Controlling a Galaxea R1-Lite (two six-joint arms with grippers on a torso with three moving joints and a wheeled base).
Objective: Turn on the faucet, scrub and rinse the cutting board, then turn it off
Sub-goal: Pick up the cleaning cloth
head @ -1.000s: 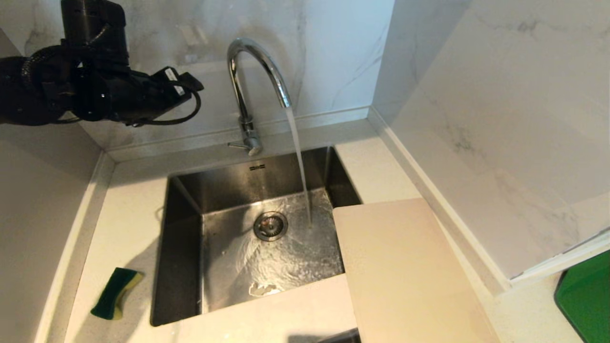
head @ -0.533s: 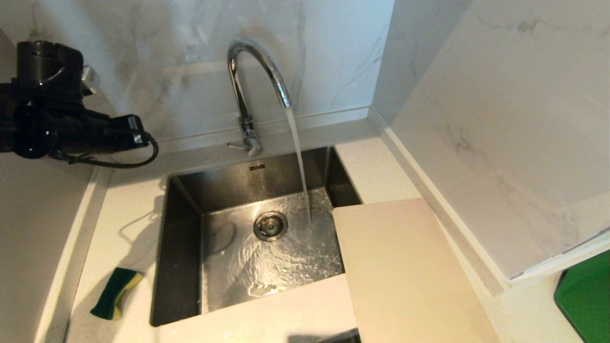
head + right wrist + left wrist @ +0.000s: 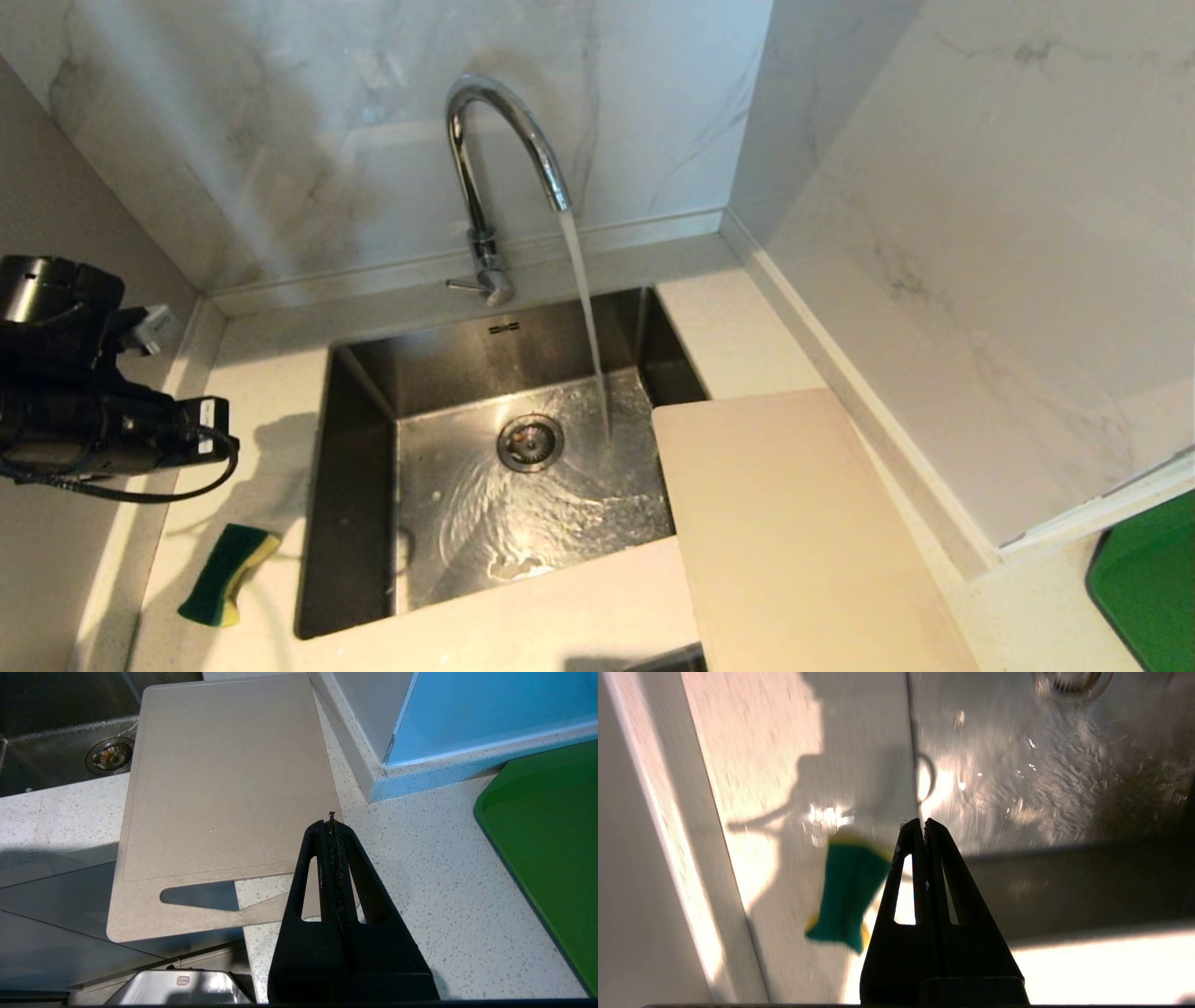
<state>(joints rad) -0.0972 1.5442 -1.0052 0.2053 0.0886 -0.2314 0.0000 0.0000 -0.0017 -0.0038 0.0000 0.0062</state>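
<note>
The chrome gooseneck faucet (image 3: 485, 187) stands behind the steel sink (image 3: 359, 523), and water pours from its spout onto the sink floor beside the drain. To the right of the sink lies the cream cutting board (image 3: 803, 532) (image 3: 224, 770), flat on the counter with one corner over the basin and its handle slot toward the front edge. My left arm (image 3: 84, 411) hangs at the far left above the counter. My left gripper (image 3: 922, 822) is shut and empty, above the green-and-yellow sponge (image 3: 224, 574) (image 3: 847, 896). My right gripper (image 3: 331, 821) is shut and empty over the board's near right corner.
A dark green tray (image 3: 1148, 588) (image 3: 546, 844) lies on the counter at the far right, past a marble wall corner (image 3: 934, 280). Marble walls close in the back and right sides. A strip of counter runs along the sink's front edge.
My left arm has dropped from high beside the faucet down and to the left, toward the counter near the sponge. Water keeps running. Board and sponge have not moved.
</note>
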